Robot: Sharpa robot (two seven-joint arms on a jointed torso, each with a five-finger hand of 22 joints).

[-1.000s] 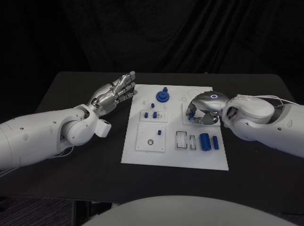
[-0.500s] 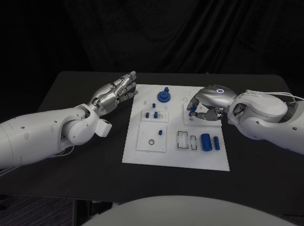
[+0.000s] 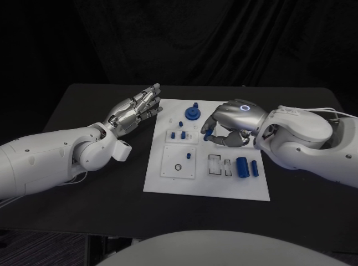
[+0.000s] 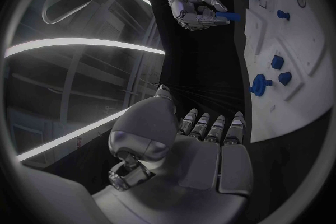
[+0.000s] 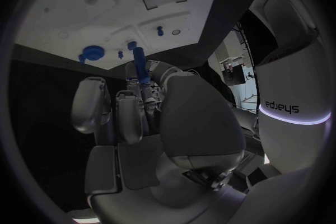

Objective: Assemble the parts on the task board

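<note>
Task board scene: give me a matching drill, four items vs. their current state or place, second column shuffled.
Column 1:
1. left hand
2. right hand
3. blue gear-like part
4. two blue cylinders

Column 2:
A. pinching a small blue peg above the task board
B. lying side by side at the board's near right
C. holds nothing, fingers straight, beside the board's left edge
D. standing at the board's far end

Pairs: 1-C, 2-A, 3-D, 4-B

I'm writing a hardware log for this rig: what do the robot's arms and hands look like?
Both arms are bulky, glossy white shells. The left hand and right hand are silver metal with segmented fingers. The right hand's back carries a glowing ring; thin white cables run at its wrist.
</note>
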